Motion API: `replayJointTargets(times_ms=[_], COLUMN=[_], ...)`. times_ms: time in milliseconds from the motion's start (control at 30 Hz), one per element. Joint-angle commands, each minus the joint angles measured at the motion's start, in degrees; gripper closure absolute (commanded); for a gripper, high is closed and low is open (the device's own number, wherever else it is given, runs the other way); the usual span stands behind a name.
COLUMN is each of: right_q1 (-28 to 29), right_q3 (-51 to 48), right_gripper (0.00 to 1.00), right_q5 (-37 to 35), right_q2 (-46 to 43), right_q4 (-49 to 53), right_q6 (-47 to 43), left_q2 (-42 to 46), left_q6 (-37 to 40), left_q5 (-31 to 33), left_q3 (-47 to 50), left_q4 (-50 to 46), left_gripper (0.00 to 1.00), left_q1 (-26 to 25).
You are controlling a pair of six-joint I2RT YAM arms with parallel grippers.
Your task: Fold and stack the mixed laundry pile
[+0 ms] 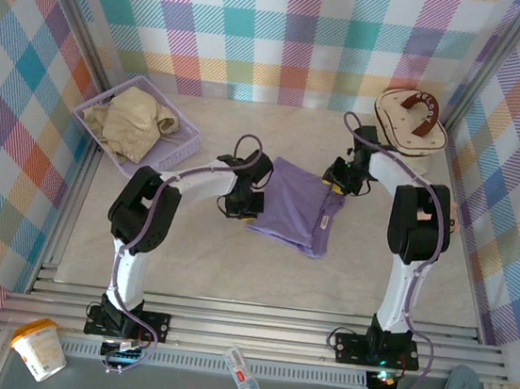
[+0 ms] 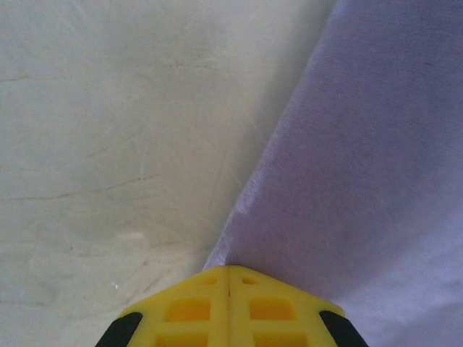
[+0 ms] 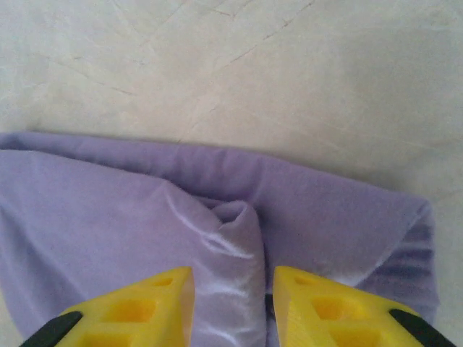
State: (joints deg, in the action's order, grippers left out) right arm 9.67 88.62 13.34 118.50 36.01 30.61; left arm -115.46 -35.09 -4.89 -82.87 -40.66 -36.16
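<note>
The lavender T-shirt (image 1: 292,203) lies partly folded in the middle of the table. My left gripper (image 1: 249,203) is at its left edge; in the left wrist view the yellow fingers (image 2: 229,269) are pressed together, with the shirt's edge (image 2: 362,144) running into their seam. My right gripper (image 1: 337,187) is at the shirt's upper right corner. In the right wrist view its fingers (image 3: 233,278) straddle a raised fold of the purple cloth (image 3: 108,217). The beige garment (image 1: 136,118) lies crumpled in the basket at the back left.
The lavender perforated basket (image 1: 186,143) stands at the back left. A cream round case with a brown handle (image 1: 410,118) sits in the back right corner. Checked walls close in three sides. Pale tabletop (image 1: 233,258) lies bare in front of the shirt.
</note>
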Motion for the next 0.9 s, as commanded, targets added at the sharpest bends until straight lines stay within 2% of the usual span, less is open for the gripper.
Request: replayJointTargets(times_ms=[0,67,133,233,300,467,600,733,867], right_q1=[0.1,0.1,0.1,0.1,0.0,-0.8,-5.4,-10.0,-10.3], right_q3=[2.2,2.8,3.5,3.5,3.4,-2.0,-11.5,-18.7,-17.8], right_gripper=[0.68,0.70,0.77,0.94,1.00,1.00,1.00,1.00,1.00], right_q5=[1.8,2.2,2.3,2.6,2.0,-2.7,-5.8,-5.4,-3.0], right_q2=[2.1,2.7,3.2,1.7,-0.7,-10.7,-15.7,-13.9,-9.7], right_q4=[-0.1,0.0,0.6,1.4,3.0,7.8,8.0,4.6,2.0], right_q6=[-0.3,-0.3,-0.5,-0.6,-0.6,-0.6,0.6,2.2,2.1], left_q2=[-2.4,-3.5,-4.8,-6.7,-8.0,-8.9,-8.9,-9.4,-9.0], left_q6=[0.0,0.2,0.1,-0.3,-0.9,-3.0,-4.5,-4.7,-4.2], left_q5=[1.9,2.1,2.6,3.5,4.9,7.5,8.1,8.2,8.5], left_q3=[-0.9,-0.8,-0.9,-1.7,-2.6,-3.1,-3.1,-4.0,-4.7], left_q4=[-1.4,-2.1,-3.0,-4.7,-6.5,-8.0,-7.7,-8.0,-8.5], left_gripper=[1.00,1.00,1.00,1.00,1.00,1.00,1.00,1.00,1.00], left_q1=[-0.2,-0.2,-0.3,-0.3,-0.3,-0.3,-0.3,-0.3,-0.6])
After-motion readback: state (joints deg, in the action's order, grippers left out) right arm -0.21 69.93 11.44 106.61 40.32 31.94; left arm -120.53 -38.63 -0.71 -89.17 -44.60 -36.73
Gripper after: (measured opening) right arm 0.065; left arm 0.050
